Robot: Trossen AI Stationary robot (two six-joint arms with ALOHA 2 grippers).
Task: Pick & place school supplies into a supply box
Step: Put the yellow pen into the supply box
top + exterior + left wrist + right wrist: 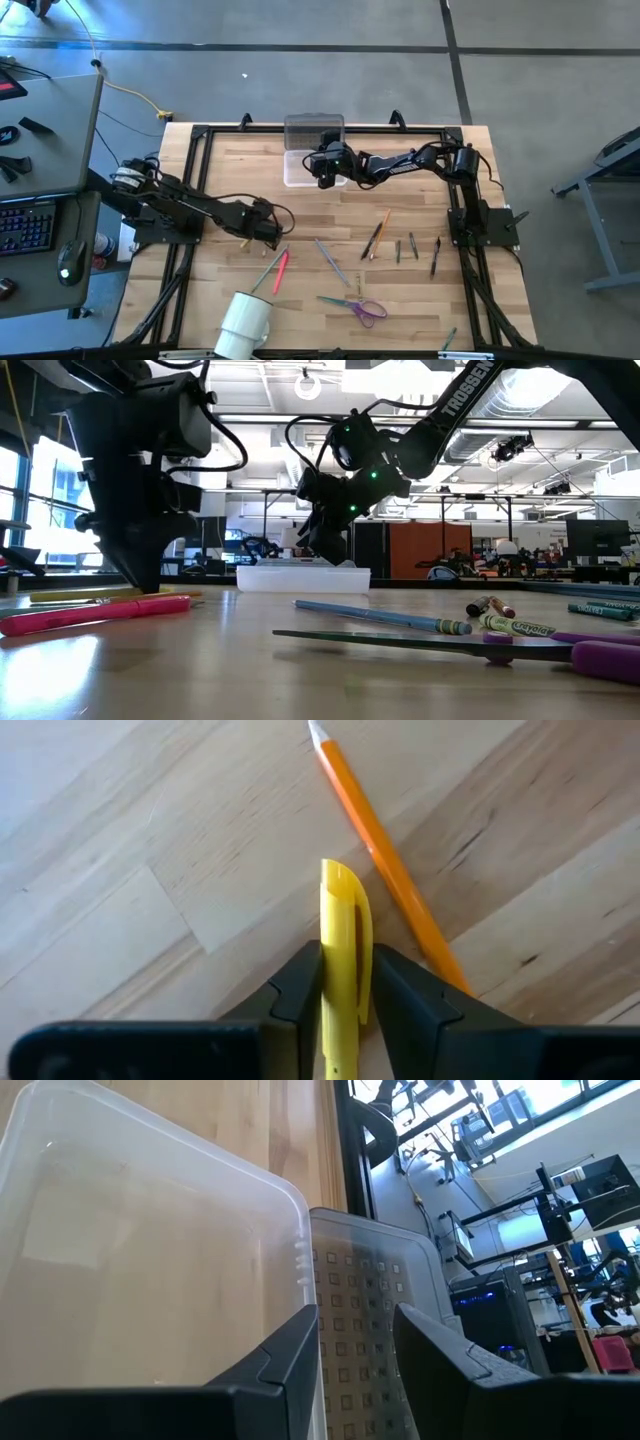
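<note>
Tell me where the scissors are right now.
In the high view the scissors lie flat near the table's front edge, right of the white cup and just below a blue pencil, untouched by either hand.

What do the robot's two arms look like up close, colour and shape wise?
Both arms are dark, jointed and glossy. The right arm bears white "TROSSEN" lettering, small green lights and looping black cables. The left arm has a pale band near its base. Each ends in a tool with two flat, wedge-shaped black fingers.

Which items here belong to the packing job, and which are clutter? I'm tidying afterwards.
Job: clear plastic supply box; yellow pen in left gripper; orange pencil; pink pen; purple-handled scissors.
Clutter: white cylindrical cup.
</note>
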